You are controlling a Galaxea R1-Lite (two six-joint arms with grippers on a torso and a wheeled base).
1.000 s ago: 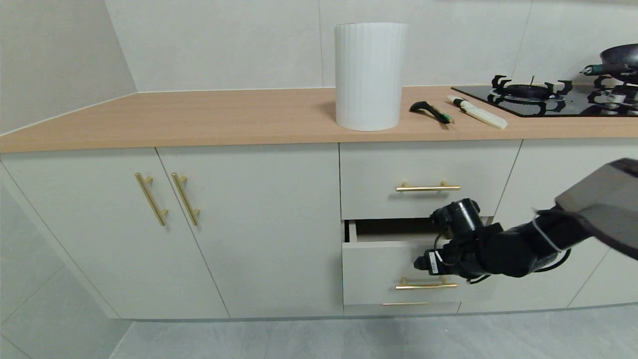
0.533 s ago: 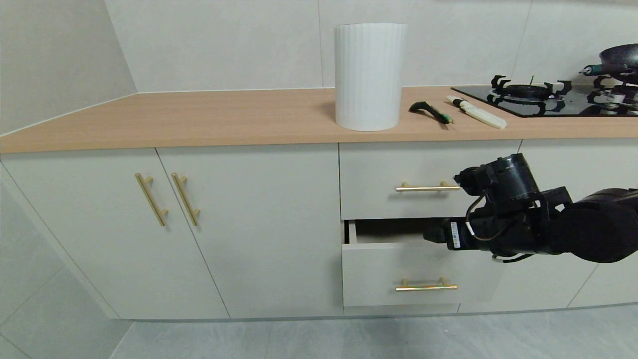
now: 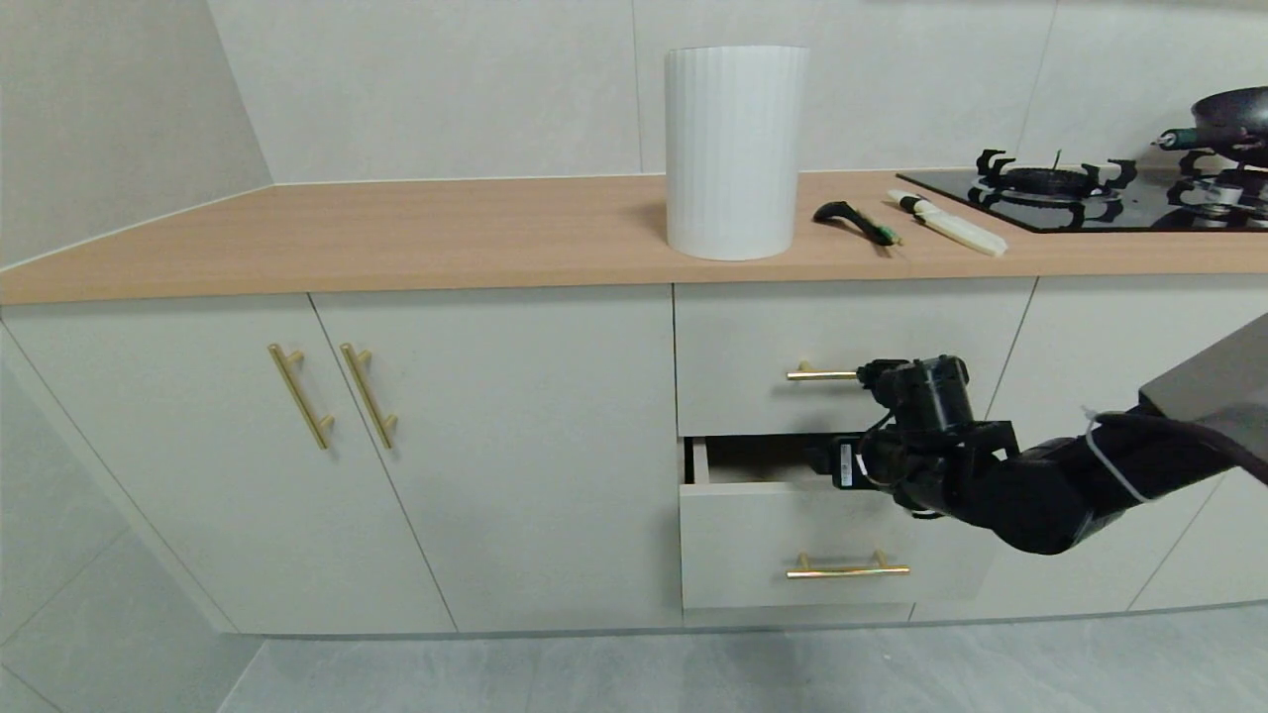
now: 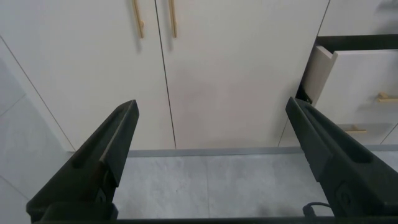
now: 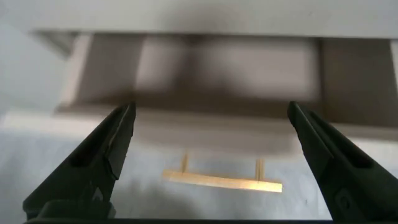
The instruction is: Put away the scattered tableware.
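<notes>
Down at the drawers now: the right gripper (image 3: 820,463) sits level with the gap above the lower drawer (image 3: 753,540), which stands pulled out a short way. The gripper is at about twelve o'clock of that drawer's gold handle (image 3: 847,569) and at six o'clock of the upper drawer's handle (image 3: 827,374). From the right wrist view, the right gripper (image 5: 211,165) has its fingers (image 5: 93,165) spread wide with nothing between them, facing the dark drawer opening (image 5: 205,68), with the gold handle (image 5: 221,180) below it.

The left gripper (image 4: 211,162) is spread wide as well and holds nothing. It hangs low in front of the double cabinet doors (image 4: 236,81), above the grey floor tiles (image 4: 205,186), and the side of the pulled-out drawer (image 4: 357,78) shows beyond it.

Up on the wooden countertop (image 3: 396,233) lies the tableware. The black utensil with a green tip (image 3: 857,220) lies at three o'clock of the tall white ribbed canister (image 3: 733,149), near it but not touching. The white knife (image 3: 948,224) lies just beside that utensil, again at three o'clock, between it and the black gas hob (image 3: 1080,193). Both are well apart from either gripper. A dark pan (image 3: 1233,109) sits on the far burner, at two o'clock of the knife.
</notes>
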